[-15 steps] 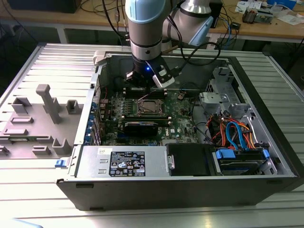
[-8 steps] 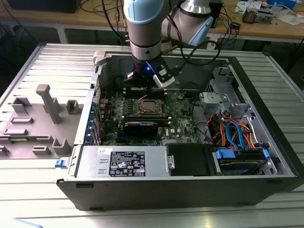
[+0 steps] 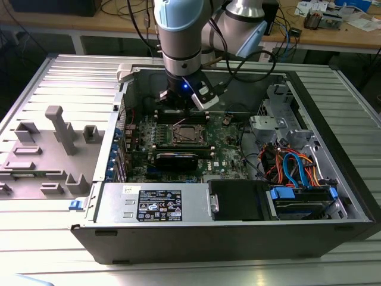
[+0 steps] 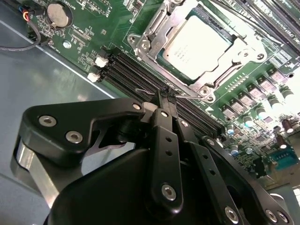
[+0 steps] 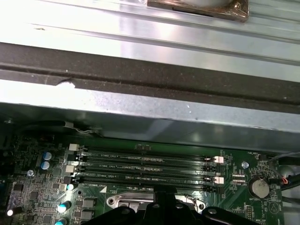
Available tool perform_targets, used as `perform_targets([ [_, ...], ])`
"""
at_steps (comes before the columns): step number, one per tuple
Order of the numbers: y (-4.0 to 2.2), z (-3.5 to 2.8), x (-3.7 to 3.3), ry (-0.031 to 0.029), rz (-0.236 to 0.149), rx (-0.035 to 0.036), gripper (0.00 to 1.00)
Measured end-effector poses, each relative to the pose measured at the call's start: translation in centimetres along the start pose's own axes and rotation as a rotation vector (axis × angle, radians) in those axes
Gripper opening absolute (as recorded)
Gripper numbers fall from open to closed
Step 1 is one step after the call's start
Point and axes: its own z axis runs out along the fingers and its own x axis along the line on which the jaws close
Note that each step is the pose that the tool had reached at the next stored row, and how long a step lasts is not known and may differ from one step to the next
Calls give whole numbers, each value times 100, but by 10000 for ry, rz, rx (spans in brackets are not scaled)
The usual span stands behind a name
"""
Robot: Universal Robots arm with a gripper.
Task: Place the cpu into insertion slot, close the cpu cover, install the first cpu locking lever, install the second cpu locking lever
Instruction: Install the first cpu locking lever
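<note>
While the gripper stood closed, hold unclear, the cpu lay just below it, centre of the exterior view

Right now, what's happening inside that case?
The arm's gripper is down inside the open case, shut, with its tip just beside the slot. The cpu already sits in the slot, with the cover down over its edges. A thin wire lever runs past the tip; I can't tell whether the gripper holds it.
</note>
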Motion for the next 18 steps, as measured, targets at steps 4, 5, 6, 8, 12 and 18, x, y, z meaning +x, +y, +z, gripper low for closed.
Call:
perform_targets([
  [4,0,23,13,-187,-43,12,11],
  [5,-1,29,17,-212,-49,14,11],
  [6,-2,36,21,-236,-55,16,11],
  [8,-7,58,28,-320,-75,23,11],
  [12,-13,85,32,-432,325,93,11],
  [18,-6,96,34,-509,680,150,11],
])
